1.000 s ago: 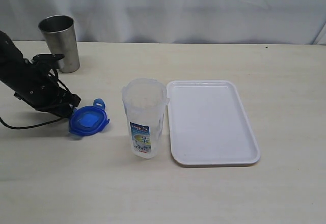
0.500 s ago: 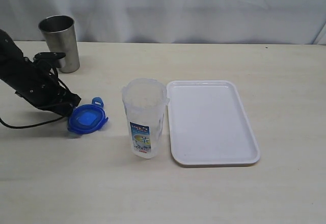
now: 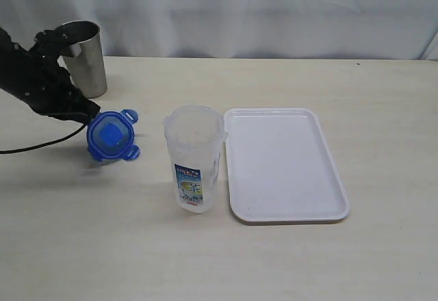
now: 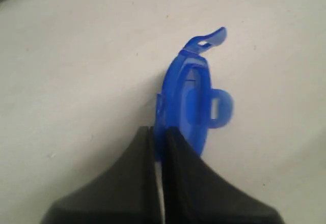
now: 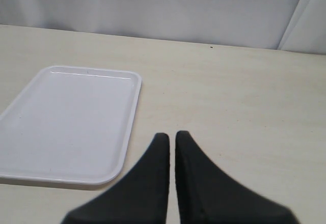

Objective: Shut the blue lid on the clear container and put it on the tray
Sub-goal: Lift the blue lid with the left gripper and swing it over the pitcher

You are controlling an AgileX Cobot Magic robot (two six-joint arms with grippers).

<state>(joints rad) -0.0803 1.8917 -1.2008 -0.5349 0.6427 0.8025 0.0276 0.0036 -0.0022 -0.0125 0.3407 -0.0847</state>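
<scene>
The blue lid (image 3: pixel 110 135) hangs tilted on edge above the table at the left, pinched at its rim by my left gripper (image 3: pixel 87 117). In the left wrist view the blue lid (image 4: pixel 191 99) stands edge-on between the shut black fingers (image 4: pixel 186 155), its flaps sticking out. The clear container (image 3: pixel 194 157) stands upright and uncovered in the middle, label facing front, to the right of the lid. The white tray (image 3: pixel 284 164) lies just right of the container, bare. My right gripper (image 5: pixel 172 137) is shut on nothing, over bare table beside the tray (image 5: pixel 66 124).
A steel cup (image 3: pixel 82 56) stands at the back left, right behind my left arm. A black cable (image 3: pixel 34 149) trails from that arm across the table's left edge. A white curtain backs the table.
My left gripper has lifted the blue lid off the table and turned it from lying flat to standing tilted on edge. The right gripper, container and tray have not moved.
</scene>
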